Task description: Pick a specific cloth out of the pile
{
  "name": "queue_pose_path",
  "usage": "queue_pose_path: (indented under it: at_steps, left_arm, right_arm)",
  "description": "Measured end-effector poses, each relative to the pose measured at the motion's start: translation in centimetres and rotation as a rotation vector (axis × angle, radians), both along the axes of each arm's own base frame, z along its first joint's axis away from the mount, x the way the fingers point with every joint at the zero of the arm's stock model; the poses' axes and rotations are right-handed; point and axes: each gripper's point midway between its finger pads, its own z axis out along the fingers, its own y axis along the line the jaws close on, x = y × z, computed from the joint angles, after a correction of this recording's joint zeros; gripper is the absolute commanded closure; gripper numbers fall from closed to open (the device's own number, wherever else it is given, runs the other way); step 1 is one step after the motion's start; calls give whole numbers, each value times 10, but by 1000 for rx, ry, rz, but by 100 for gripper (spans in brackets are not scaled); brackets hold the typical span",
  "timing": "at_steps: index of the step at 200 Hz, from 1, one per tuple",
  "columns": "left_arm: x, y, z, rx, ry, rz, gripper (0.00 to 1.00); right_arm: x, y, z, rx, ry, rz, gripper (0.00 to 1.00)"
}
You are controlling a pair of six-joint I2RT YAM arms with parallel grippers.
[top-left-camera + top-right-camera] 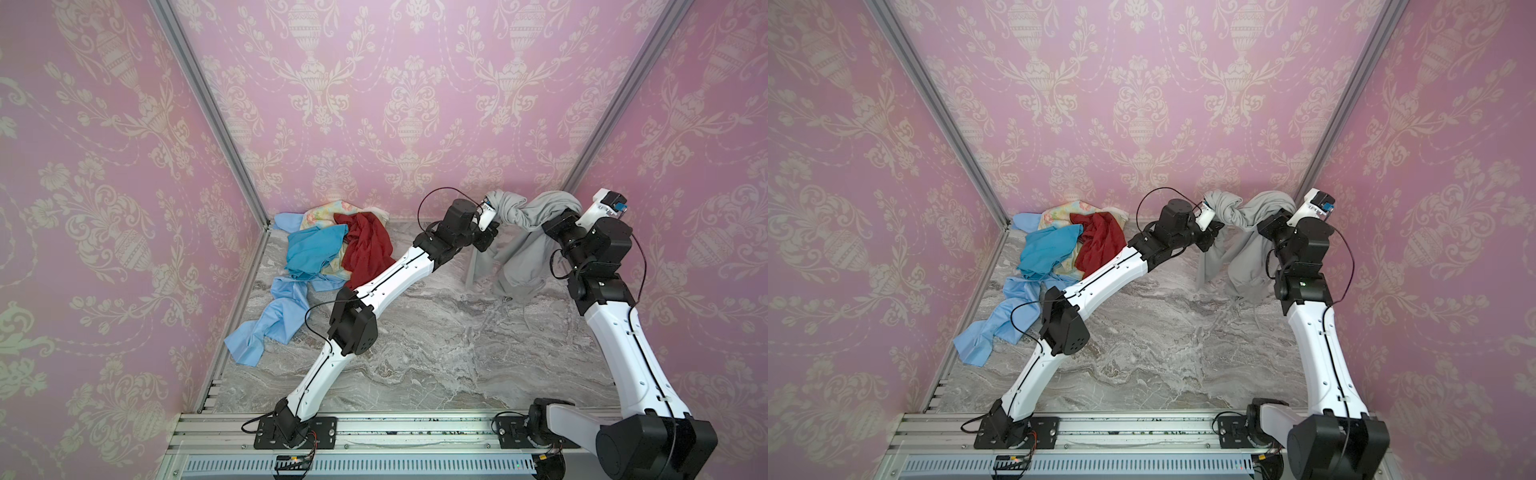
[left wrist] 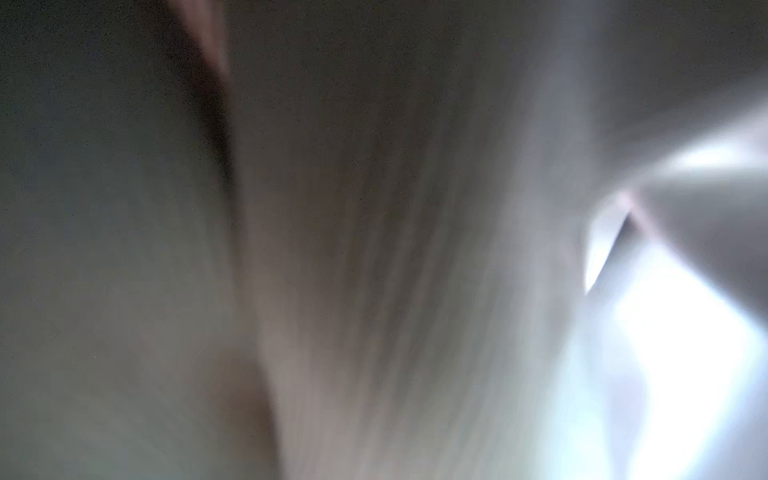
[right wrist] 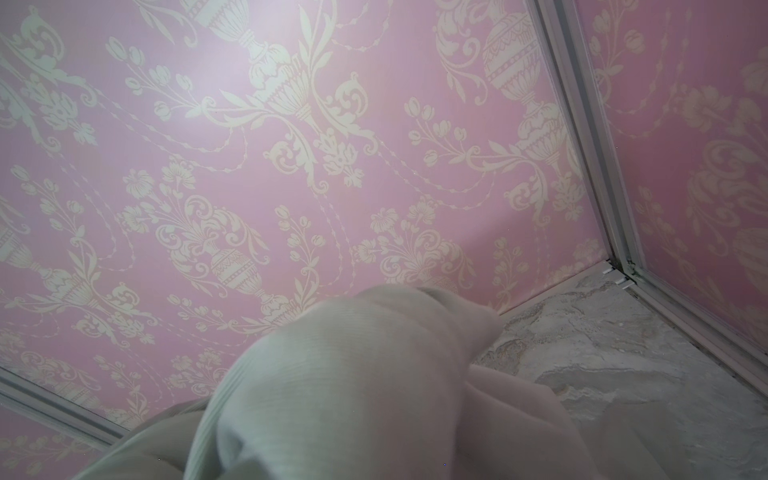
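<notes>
Cloth (image 1: 528, 245) is hanging between both grippers at the back right of the tabletop (image 1: 436, 332), well apart from the pile (image 1: 328, 245) in the back left corner. Left gripper (image 1: 493, 224) is clamping one bunched end and right gripper (image 1: 552, 220) the other. The jaws are buried in fabric, closed down on it. The span between them is twisting like a rope in both top views, and the lower folds are draping down to the tabletop. Left wrist view is showing only blurred grey cloth (image 2: 374, 249). Right wrist view is showing a cloth (image 3: 353, 374) fold in front of the wall (image 3: 249, 166).
</notes>
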Motion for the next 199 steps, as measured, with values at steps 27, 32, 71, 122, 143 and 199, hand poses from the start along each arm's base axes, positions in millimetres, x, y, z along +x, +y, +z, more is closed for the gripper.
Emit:
queue_pose_path:
  at_steps: [27, 32, 71, 122, 143, 199]
  left_arm:
    - [-4, -5, -34, 23, 67, -28, 100]
    - [-5, -5, -42, 30, 84, -33, 100]
    - [-16, -9, -88, 52, 184, -82, 100]
    - [-31, -13, -123, 64, 266, -149, 100]
    - [-36, -13, -130, 69, 285, -176, 100]
    - [-51, -10, -159, 98, 338, -231, 100]
  right_arm:
    - [7, 0, -10, 17, 24, 8, 100]
    - [9, -1, -12, 19, 30, 8, 100]
    - [20, -8, -34, 48, 87, -4, 100]
    - [30, -26, -57, 101, 143, -40, 100]
    - [36, -38, -66, 134, 165, -68, 100]
    - [54, -68, -70, 199, 175, -140, 100]
